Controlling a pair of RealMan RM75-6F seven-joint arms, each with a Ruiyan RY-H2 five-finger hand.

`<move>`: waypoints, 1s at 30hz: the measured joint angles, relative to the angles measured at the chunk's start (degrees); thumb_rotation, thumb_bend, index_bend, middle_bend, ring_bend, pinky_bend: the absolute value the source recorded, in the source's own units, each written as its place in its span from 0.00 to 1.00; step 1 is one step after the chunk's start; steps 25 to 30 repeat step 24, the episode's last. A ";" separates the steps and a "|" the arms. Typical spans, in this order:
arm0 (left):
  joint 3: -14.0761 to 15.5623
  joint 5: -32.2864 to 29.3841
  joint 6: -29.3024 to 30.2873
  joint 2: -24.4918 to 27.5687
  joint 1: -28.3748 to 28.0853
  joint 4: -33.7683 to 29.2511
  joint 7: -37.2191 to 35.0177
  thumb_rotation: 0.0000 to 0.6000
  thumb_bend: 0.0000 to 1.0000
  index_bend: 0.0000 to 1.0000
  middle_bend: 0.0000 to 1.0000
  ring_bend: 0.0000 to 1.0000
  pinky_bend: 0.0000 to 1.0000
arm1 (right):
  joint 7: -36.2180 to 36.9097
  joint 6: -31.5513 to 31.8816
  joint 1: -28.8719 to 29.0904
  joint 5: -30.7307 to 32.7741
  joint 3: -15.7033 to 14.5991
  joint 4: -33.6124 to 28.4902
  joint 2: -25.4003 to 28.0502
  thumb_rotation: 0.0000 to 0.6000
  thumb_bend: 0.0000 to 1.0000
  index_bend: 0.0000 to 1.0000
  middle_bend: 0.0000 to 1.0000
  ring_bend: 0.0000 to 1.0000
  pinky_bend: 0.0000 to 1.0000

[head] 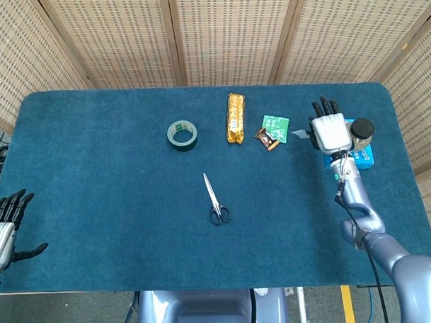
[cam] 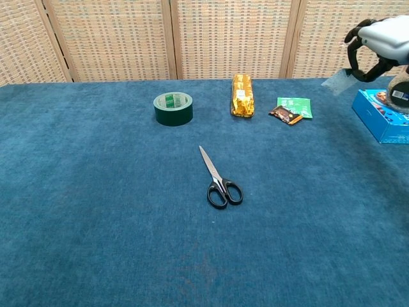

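While blue tabletop [head: 97, 208] spans both views, right robot hand [head: 329, 131] hangs raised at 2 o'clock, pinching a small pale packet [cam: 335, 82] above blue box [cam: 383, 115] w/ jar [head: 362, 130]. Left robot hand [head: 4, 229] at 8 o'clock off the edge, fingers spread, holding nothing. Tape roll [head: 182, 135], gold bar [head: 234, 117], scissors [head: 216, 199] mid-table, green sachet [head: 275, 127] at 1 o'clock.

1 scissors [head: 215, 201]; 1 tape roll [head: 182, 135]; 2 hands [head: 328, 130]
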 measured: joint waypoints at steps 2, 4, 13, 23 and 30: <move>0.11 0.32 0.40 0.13 0.15 -0.10 -0.27 1.00 0.00 0.00 0.00 0.00 0.00 | 0.59 1.57 -1.03 -0.16 -0.05 -2.79 1.25 1.00 0.24 0.04 0.02 0.00 0.12; 0.14 0.47 0.80 0.26 0.32 -0.14 -0.56 1.00 0.00 0.00 0.00 0.00 0.00 | 0.98 3.16 -2.40 -0.19 -0.08 -6.92 3.14 1.00 0.18 0.00 0.00 0.00 0.12; 0.36 1.44 2.20 1.02 0.96 0.00 -2.64 1.00 0.00 0.00 0.00 0.00 0.00 | 2.02 14.98 -13.35 -0.18 -1.17 -32.09 13.98 1.00 0.00 0.00 0.00 0.00 0.12; 1.10 4.61 6.48 1.50 2.38 0.35 -3.98 1.00 0.00 0.00 0.00 0.00 0.00 | 7.11 30.32 -28.96 -4.19 -7.96 -48.85 22.23 1.00 0.00 0.00 0.00 0.00 0.05; 1.19 4.96 6.95 1.53 2.56 0.40 -4.11 1.00 0.00 0.00 0.00 0.00 0.00 | 7.23 31.93 -30.45 -5.16 -8.94 -49.71 22.79 1.00 0.00 0.00 0.00 0.00 0.05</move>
